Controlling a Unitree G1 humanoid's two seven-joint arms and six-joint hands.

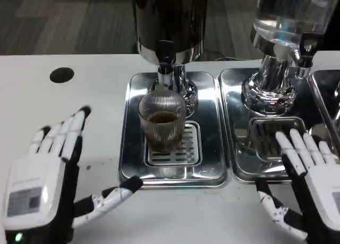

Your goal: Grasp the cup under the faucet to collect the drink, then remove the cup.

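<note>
Ribbed glass cup (162,122) stands upright on the slotted grate (175,148) of the left drip tray (172,172), directly below the faucet (165,63) of the dark drink dispenser (169,20); a shallow layer of brown liquid sits inside, well short of the rim. The dispenser's chrome base (186,90) rises just behind the cup, touching or nearly so, can't tell which. Left hand (50,175) hovers above the white table (101,84) to the left of the tray, fingers spread w/ nothing in them, thumb stretched toward the tray's front-left corner, thumb tip at its edge. Right hand (313,180) is at the lower right, fingers apart and empty, fingertips over the front of the second drip tray (241,164). That tray carries a clear-tank dispenser (284,20) w/ its own chrome base (268,92) and tap (304,55). Between the left hand and the cup stands only the tray's raised rim. A black round hole (61,75) marks the table at far left.
</note>
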